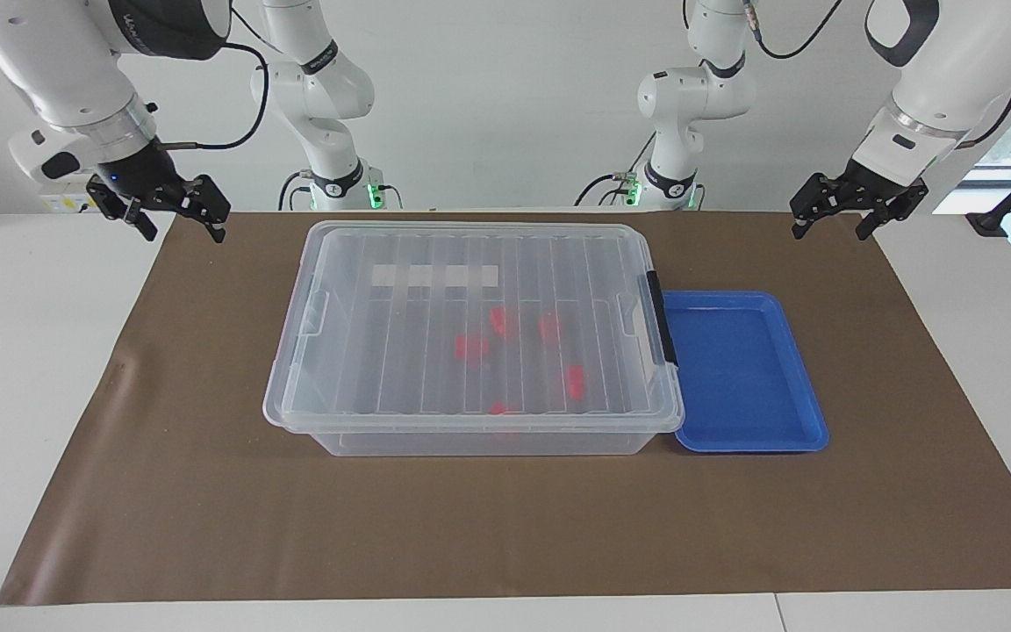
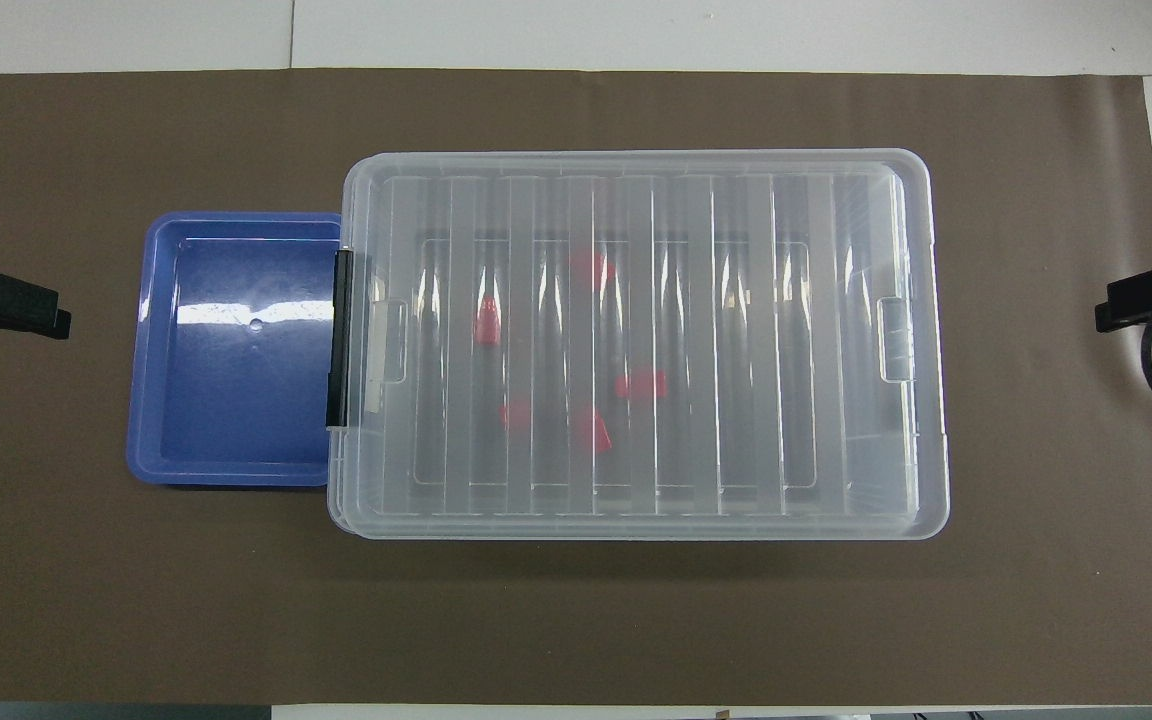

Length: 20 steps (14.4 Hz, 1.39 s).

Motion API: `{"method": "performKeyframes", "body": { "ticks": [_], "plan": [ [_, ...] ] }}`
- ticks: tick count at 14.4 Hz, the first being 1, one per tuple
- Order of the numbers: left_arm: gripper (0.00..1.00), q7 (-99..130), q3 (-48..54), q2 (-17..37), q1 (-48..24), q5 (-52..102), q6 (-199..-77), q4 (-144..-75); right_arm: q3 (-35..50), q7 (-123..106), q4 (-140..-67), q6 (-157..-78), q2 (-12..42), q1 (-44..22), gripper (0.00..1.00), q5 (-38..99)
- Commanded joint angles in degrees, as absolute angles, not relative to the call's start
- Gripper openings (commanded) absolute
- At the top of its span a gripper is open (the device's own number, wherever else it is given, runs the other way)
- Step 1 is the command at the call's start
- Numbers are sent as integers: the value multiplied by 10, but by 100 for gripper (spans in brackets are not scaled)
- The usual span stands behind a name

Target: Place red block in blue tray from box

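The box (image 1: pixel 400 351) stands mid-table with its ribbed clear lid on. A black clip (image 1: pixel 659 318) sits on its end toward the left arm. Several red blocks lie on its floor and show blurred through the lid, as in the overhead view (image 2: pixel 641 383). The blue tray (image 1: pixel 799 386) lies empty against the box's clip end. My left gripper (image 1: pixel 830 230) hangs open and empty over the mat's edge at the left arm's end. My right gripper (image 1: pixel 181 230) hangs open and empty over the mat's edge at the right arm's end. Both arms wait.
A brown mat (image 1: pixel 163 491) covers most of the white table (image 1: pixel 23 395). The box in the overhead view (image 2: pixel 866 350) fills the mat's middle, with the tray (image 2: pixel 156 440) beside it. The left gripper (image 2: pixel 6 305) and the right gripper (image 2: pixel 1136 300) show at that view's side edges.
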State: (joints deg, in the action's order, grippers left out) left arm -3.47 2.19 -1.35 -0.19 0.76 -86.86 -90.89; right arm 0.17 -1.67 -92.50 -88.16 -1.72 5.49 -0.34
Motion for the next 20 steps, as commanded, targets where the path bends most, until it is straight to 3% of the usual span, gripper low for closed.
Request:
{"method": "performKeyframes", "body": {
  "ticks": [1,14,20],
  "plan": [
    [100,-40,24,-29,4,8,-870,-925,3,-33,-933,-885,-22,56,100,-11],
    [100,-40,24,-29,4,8,-869,-925,17,-29,-938,-895,-20,56,100,-3],
    [100,-40,24,-29,4,8,-870,-925,63,2,-980,-972,4,56,100,-3]
  ]
}}
